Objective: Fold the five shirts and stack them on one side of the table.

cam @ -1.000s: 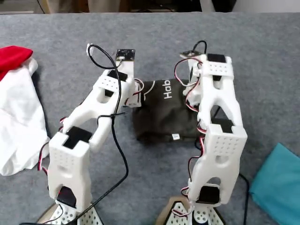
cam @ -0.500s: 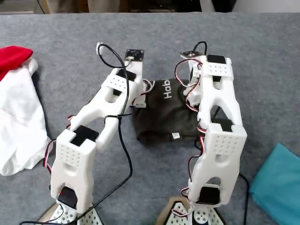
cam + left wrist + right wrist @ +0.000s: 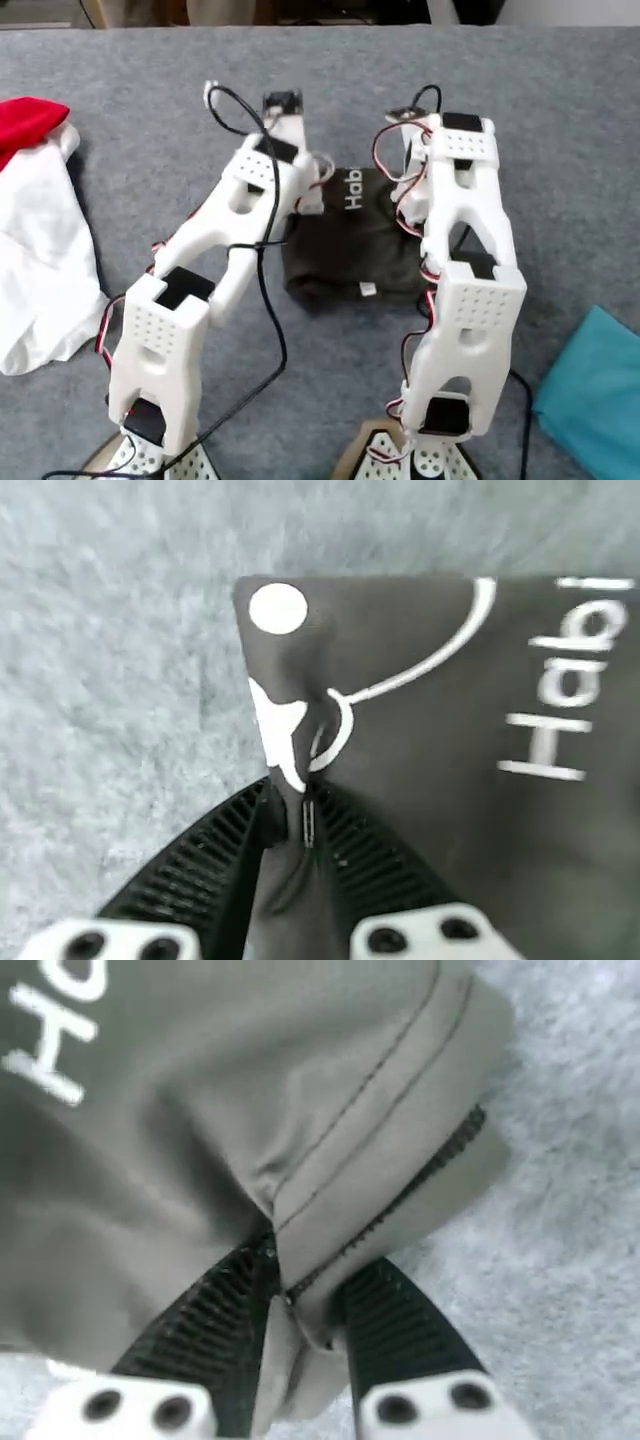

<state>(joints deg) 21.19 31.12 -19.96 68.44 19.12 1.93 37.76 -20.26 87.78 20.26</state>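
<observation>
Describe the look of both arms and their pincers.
White plastic shells, black motors and dotted hole patterns form the left arm and right arm. A black cable loops along the left arm; red wires at joints. Black ribbed fingers, white screwed bases on left pincer and right pincer.

White lettering [image 3: 560, 710] on black shirt [image 3: 350, 250], partial, no whole word legible

Both arms extended; left gripper [image 3: 297, 792], right gripper [image 3: 312, 1268] clamped on shirt [image 3: 350, 245].

Black shirt [image 3: 350, 250] at centre frame, flanked by left arm [image 3: 205, 240], right arm [image 3: 465, 220]; white shirt [image 3: 40, 260] far left, teal shirt [image 3: 595, 390] lower right.
</observation>
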